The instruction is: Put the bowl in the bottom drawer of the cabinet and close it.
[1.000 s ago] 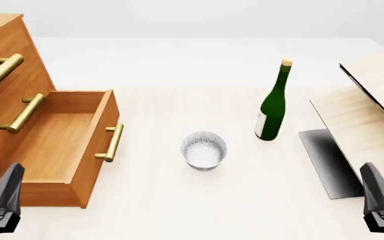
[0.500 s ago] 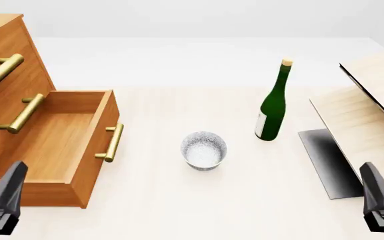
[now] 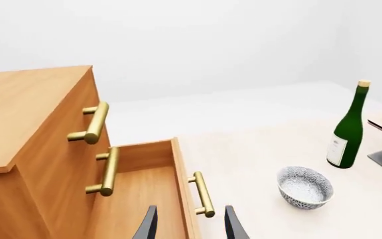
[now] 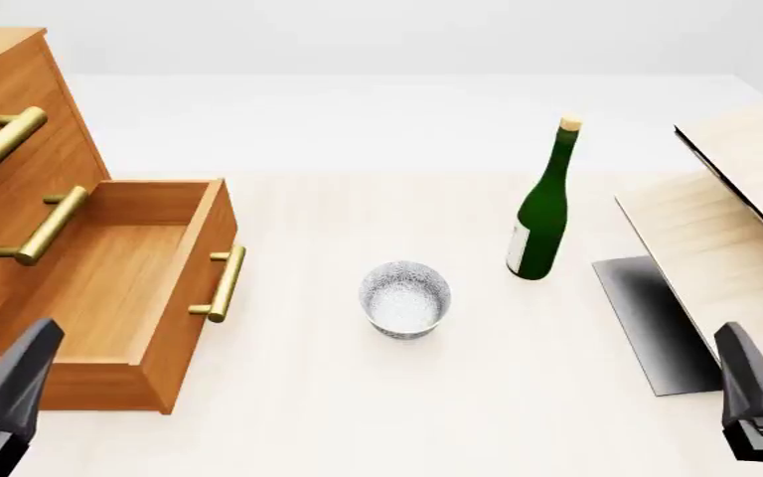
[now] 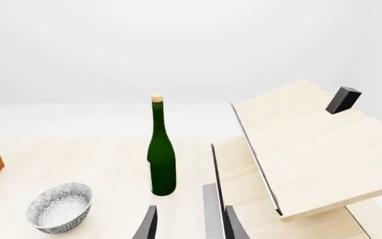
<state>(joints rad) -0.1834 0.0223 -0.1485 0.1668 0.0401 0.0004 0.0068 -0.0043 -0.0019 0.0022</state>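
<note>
The small speckled white-grey bowl stands upright on the table between the two arms, also seen in the left wrist view and the right wrist view. The orange-brown cabinet is at the left. Its bottom drawer is pulled out, its wooden inside bare. My left gripper hovers at the near left by the drawer's front corner; its fingers stand apart, open and holding nothing. My right gripper is at the near right, fingers likewise apart and open.
A tall green bottle stands right of and behind the bowl. Pale wood slanted panels on a dark base fill the right side. The two upper drawers are shut, their brass handles sticking out.
My left gripper has drifted slightly to the right and higher in the front view. The right gripper, bowl and drawer have not moved.
</note>
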